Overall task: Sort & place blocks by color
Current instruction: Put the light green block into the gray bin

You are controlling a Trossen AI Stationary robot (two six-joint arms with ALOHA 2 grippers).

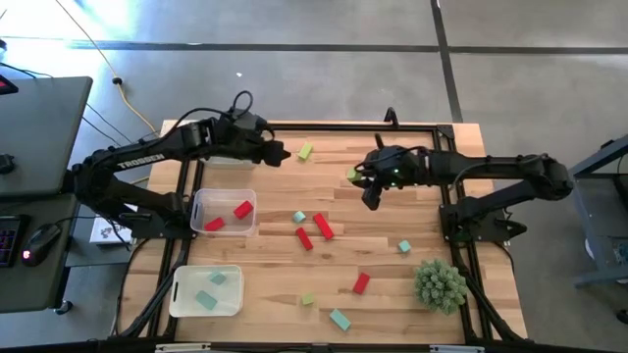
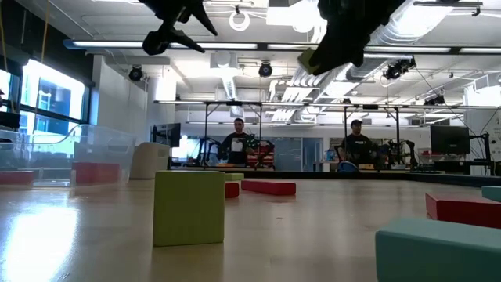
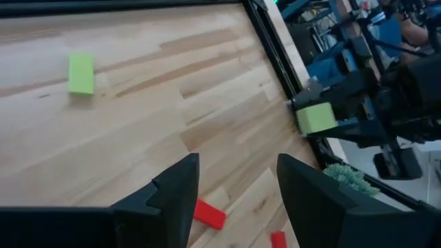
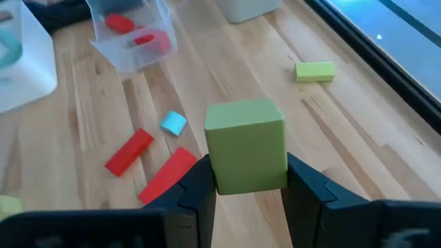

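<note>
Right gripper [image 4: 248, 189] closed on a yellow-green cube [image 4: 247, 153], held in the air above the far middle part of the table [image 1: 392, 294], clear of the wood. Pinched on two opposite flat sides, low on the cube, with most of the body standing out past the fingertips. Left gripper [image 3: 234, 186] raised over the far left part of the table, fingers parted with nothing between them, near a yellow-green bar [image 1: 305, 151] lying flat on the wood. Two red blocks already inside the clear bin [image 1: 224, 212] at the left, two teal ones inside the second bin [image 1: 206, 291] nearer the front edge. Rest of the blocks scattered: two red bars [image 1: 323, 226] side by side near the centre, a small teal piece [image 1: 299, 217] just beside them, one more red block [image 1: 361, 283], a teal cube [image 1: 404, 246], a teal bar [image 1: 340, 319] and a small yellow-green cube [image 1: 307, 298] toward the front. Probably light, stiff and solid, with smooth faces, so rather slippery but not fragile. Best taken across two parallel flat faces, near the middle, and for the bars across the short width, not at a corner. Spiky green plant ball [image 1: 439, 284] at the right front, not part of the sorting.
</note>
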